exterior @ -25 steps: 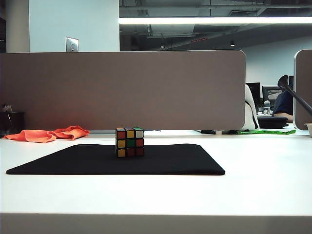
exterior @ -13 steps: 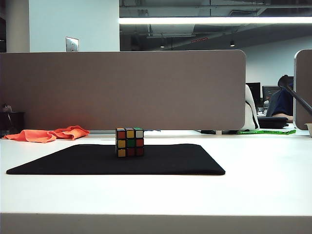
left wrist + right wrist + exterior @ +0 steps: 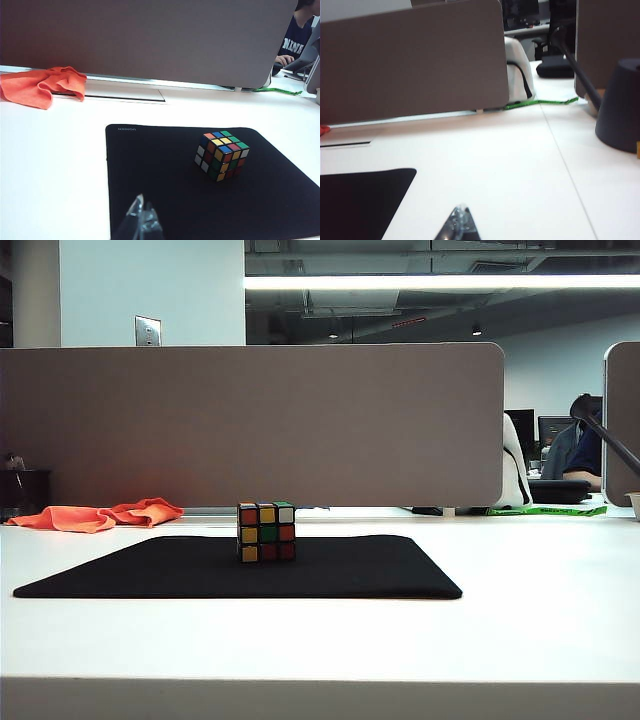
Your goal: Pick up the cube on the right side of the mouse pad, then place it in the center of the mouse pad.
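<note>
Cube (image 3: 266, 532) sits upright mid mouse pad (image 3: 360, 570). Left gripper (image 3: 142, 222) raised, short of pad's near edge, tips together, empty. Right gripper (image 3: 460, 223) clenched, empty, over bare table (image 3: 520, 165) beside pad.

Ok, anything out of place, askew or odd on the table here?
Nothing stands out. The cube sits square on the mouse pad, the pad flat; the orange cloth lies crumpled behind. Left gripper and right gripper are shut, touching nothing.

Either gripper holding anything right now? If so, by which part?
Nothing held. The cube sits free on the mouse pad; left gripper and right gripper are both shut and empty.
</note>
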Tool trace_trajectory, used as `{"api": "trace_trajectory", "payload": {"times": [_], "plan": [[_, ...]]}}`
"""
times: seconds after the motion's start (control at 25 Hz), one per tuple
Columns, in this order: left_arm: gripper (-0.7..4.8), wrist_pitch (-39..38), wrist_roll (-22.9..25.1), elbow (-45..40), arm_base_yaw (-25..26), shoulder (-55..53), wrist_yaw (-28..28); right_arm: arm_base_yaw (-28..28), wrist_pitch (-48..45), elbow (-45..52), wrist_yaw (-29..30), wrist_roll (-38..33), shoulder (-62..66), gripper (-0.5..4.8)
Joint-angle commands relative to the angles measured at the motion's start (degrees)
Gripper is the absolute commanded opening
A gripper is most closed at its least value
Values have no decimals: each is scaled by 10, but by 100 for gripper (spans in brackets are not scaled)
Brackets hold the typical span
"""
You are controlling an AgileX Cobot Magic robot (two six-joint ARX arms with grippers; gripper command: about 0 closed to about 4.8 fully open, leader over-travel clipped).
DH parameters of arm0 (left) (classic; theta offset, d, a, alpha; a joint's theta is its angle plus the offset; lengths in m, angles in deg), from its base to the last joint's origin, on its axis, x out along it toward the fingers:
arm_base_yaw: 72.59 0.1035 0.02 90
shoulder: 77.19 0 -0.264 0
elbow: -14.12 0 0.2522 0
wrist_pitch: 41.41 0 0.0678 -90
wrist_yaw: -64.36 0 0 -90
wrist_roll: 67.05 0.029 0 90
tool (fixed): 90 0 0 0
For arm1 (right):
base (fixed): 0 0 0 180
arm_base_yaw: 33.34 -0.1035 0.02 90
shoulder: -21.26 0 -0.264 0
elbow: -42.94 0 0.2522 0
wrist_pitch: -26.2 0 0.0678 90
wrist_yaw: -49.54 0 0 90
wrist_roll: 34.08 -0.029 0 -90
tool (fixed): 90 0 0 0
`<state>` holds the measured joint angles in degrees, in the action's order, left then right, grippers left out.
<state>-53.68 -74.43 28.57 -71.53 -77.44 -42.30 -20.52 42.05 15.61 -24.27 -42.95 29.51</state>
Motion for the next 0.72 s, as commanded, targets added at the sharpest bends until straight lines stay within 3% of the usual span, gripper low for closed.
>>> {"api": "trace_trajectory", "payload": {"times": [0.04, 0.24, 0.6, 0.72], "plan": [[-6, 7, -2, 3, 1, 0, -1, 0, -6, 13, -2, -2, -15, -6], [-6, 7, -2, 3, 1, 0, -1, 0, -6, 42, -4, -1, -33, -6], [-6, 7, -2, 3, 1, 0, -1, 0, -7, 73, -98, 1, -33, -6], [-6, 7, -2, 3, 1, 0, -1, 0, -13, 82, -103, 1, -33, -6]]}}
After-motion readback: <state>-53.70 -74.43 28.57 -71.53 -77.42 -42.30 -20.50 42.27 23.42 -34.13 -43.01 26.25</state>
